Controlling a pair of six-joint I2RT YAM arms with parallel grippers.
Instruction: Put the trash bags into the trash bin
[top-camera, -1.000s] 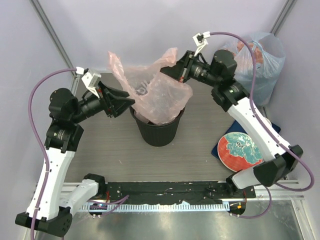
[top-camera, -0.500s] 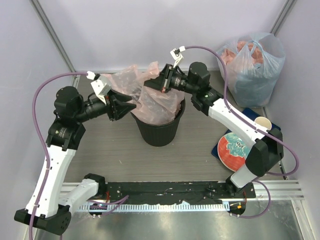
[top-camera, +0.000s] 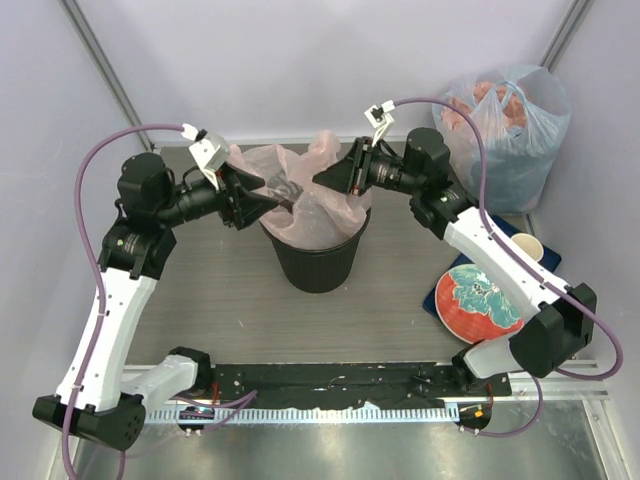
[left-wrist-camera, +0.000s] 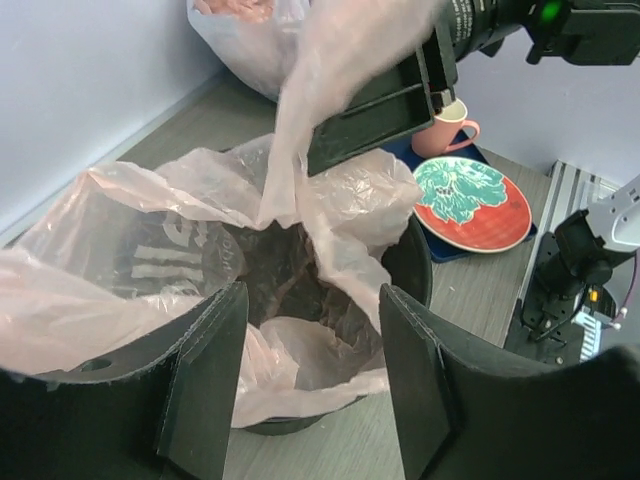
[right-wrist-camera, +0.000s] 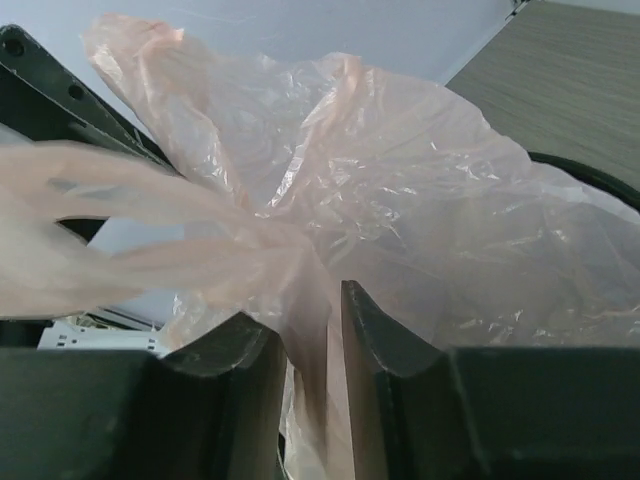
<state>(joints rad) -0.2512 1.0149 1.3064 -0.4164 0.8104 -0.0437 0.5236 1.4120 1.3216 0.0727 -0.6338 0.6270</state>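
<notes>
The black trash bin (top-camera: 318, 262) stands mid-table. The pale pink trash bag (top-camera: 298, 188) sits in its mouth, its lower part inside and its top bunched above the rim. My right gripper (top-camera: 322, 178) is opening on a gathered strand of the bag (right-wrist-camera: 300, 270) above the bin's far side. My left gripper (top-camera: 264, 204) is open at the bag's left edge, jaws wide apart with nothing between them. In the left wrist view the bag (left-wrist-camera: 150, 235) spreads over the bin's rim (left-wrist-camera: 418, 268), and the right gripper (left-wrist-camera: 312, 152) is opening on it from above.
A bulging clear-bluish bag (top-camera: 512, 125) stands at the back right. A red patterned plate (top-camera: 480, 303) and a cup (top-camera: 527, 247) lie on a blue mat to the right of the bin. A black rail (top-camera: 330, 380) runs along the near edge.
The bag, held high and stretched a second ago, has come down into the bin. My right gripper swung left and lower with it, then back a little. My left gripper shifted slightly.
</notes>
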